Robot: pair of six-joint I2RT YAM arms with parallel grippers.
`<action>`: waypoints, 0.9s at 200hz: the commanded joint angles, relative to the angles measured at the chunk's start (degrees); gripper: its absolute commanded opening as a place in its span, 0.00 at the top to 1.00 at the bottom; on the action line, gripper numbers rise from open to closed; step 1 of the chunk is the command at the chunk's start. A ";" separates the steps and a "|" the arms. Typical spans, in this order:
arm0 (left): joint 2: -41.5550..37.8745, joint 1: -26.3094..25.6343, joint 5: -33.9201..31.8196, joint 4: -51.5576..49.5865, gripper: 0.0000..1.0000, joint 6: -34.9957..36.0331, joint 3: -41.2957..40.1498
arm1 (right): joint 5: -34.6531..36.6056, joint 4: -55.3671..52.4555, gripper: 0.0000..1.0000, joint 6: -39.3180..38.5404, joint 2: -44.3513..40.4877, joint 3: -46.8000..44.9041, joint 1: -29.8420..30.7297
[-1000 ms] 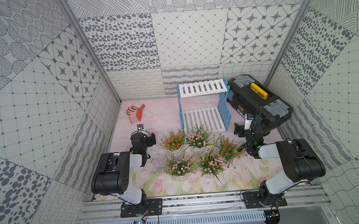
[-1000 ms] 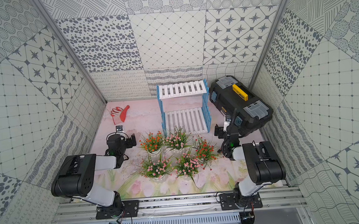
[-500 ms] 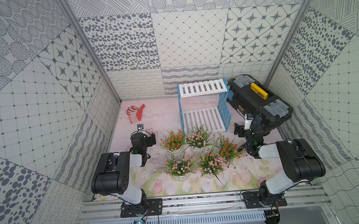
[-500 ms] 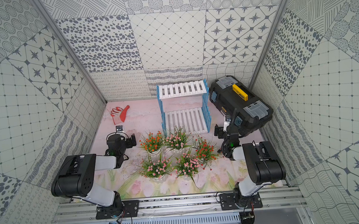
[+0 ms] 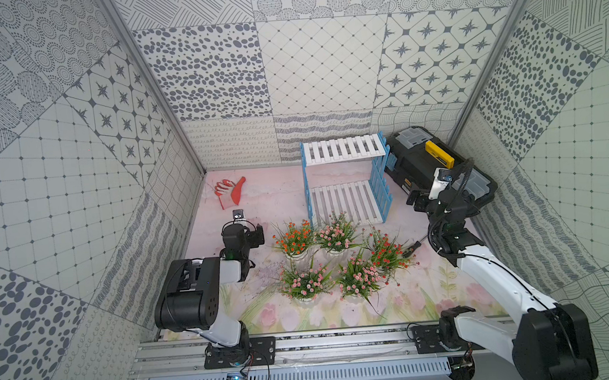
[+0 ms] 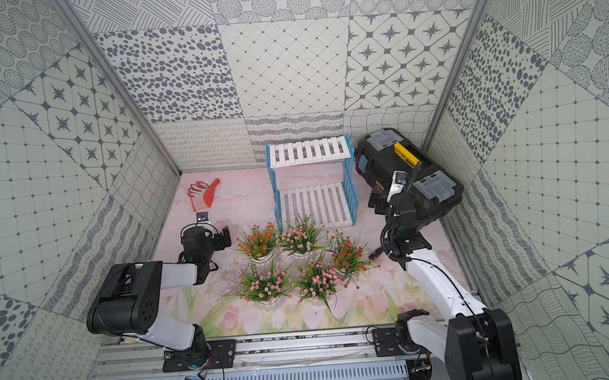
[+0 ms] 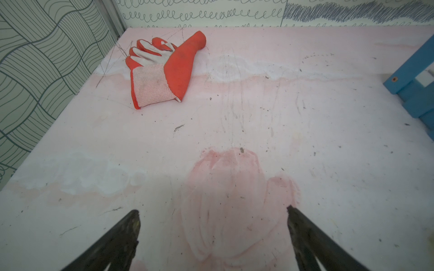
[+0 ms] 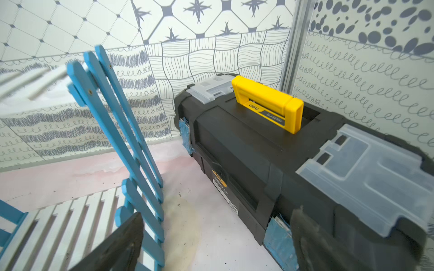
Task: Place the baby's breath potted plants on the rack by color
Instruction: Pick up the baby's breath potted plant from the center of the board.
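In both top views I see the rack standing toward the back of the desk. All five plants are clustered on the desk just in front of the rack, none on a shelf yet: two orange-red and three pink. A toolbox sits beside the rack's right frame, and a glove lies well to the rack's left. My left fingers hover left of the rack's front. My right fingers hang off its front right corner. In the left wrist view those fingers are spread wide over bare desk, gripping nothing, with the glove beyond. In the right wrist view the fingers gape wide and empty, the rack's blue frame on one side and the toolbox on the other.
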 commanded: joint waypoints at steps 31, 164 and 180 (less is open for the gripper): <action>-2.47 0.96 5.31 -19.09 0.05 0.71 11.11 | -8.28 -28.32 0.02 5.73 -4.27 11.43 3.64; -1.29 1.59 2.58 -6.23 0.06 -1.13 3.89 | 0.69 -54.64 0.02 11.98 -9.64 24.73 51.85; -1.31 1.56 2.59 -6.28 0.06 -1.17 3.88 | 3.83 -56.56 0.02 14.42 -8.25 25.67 56.95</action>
